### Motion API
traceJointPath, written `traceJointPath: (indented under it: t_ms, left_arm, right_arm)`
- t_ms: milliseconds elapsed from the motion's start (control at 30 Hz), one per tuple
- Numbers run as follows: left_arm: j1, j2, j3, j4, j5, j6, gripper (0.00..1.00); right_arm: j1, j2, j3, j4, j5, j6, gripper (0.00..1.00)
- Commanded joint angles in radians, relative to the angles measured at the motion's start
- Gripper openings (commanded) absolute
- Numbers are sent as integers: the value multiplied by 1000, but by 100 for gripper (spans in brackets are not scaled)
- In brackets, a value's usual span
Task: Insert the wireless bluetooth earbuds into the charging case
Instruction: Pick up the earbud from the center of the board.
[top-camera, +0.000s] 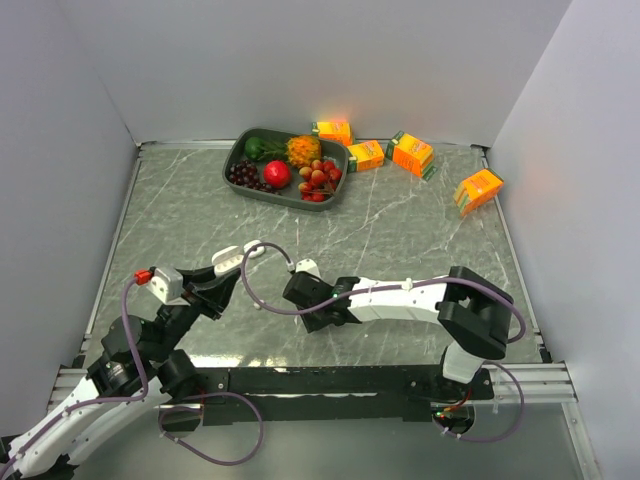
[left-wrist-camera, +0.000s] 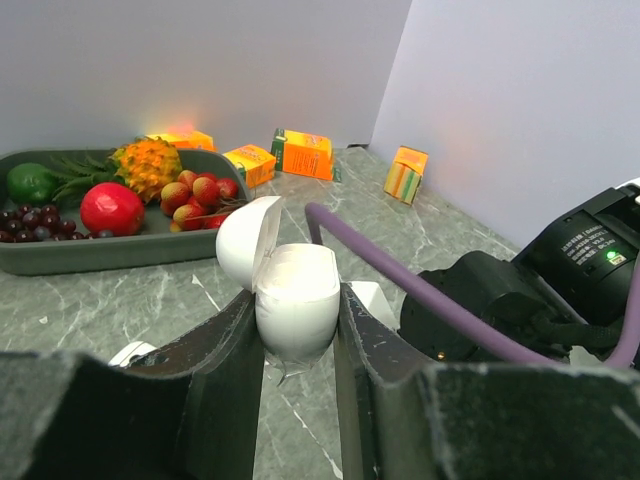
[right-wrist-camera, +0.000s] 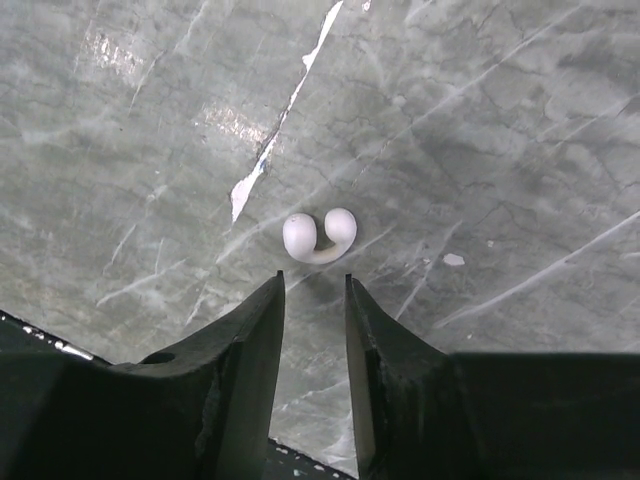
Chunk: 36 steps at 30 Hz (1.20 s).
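The charging case (left-wrist-camera: 297, 296) is a white egg-shaped shell with its lid (left-wrist-camera: 245, 238) swung open to the left. My left gripper (left-wrist-camera: 298, 322) is shut on its lower half and holds it above the marble table; from above the case (top-camera: 240, 254) shows at the left arm's tip. One white earbud (right-wrist-camera: 318, 238), two rounded lobes joined by a curved bridge, lies on the table. My right gripper (right-wrist-camera: 313, 283) hovers just short of it, open, nothing between its fingers. The right gripper (top-camera: 303, 292) sits close to the right of the case.
A dark tray (top-camera: 231, 166) of fruit stands at the back, with orange juice cartons (top-camera: 412, 153) to its right and one more (top-camera: 477, 190) by the right wall. A purple cable (left-wrist-camera: 420, 292) crosses in front of the left wrist. A small white object (top-camera: 306, 267) lies by the right gripper.
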Motion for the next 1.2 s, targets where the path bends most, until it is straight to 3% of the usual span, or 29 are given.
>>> traceJointPath:
  t_ms: [0, 133, 400, 467, 533, 700, 767, 967, 1167]
  left_arm:
    - [0, -4, 31, 19, 3, -10, 1]
    - [-2, -2, 32, 14, -2, -11, 1]
    - [0, 4, 34, 17, 1, -13, 1]
    - [-2, -1, 34, 12, 0, -13, 1]
    - [0, -4, 34, 11, 0, -15, 1]
    - [-2, -5, 31, 12, 0, -13, 1]
    - [-2, -5, 31, 17, 1, -13, 1]
    - [-2, -10, 31, 14, 0, -13, 1]
    - [-2, -13, 32, 9, -4, -11, 1]
  right_arm:
    - [3, 45, 56, 16, 35, -12, 35]
    - [-6, 58, 53, 31, 33, -5, 27]
    - [-40, 101, 93, 28, 24, -7, 22]
    - [-42, 111, 107, 18, 24, -10, 24]
    - [-42, 121, 111, 11, 27, -15, 33]
    - [-54, 127, 125, -4, 44, -25, 36]
    - [-68, 137, 137, -12, 42, -28, 32]
    - [-112, 145, 171, -58, 59, -19, 0]
    - [-182, 53, 159, -64, 50, 7, 0]
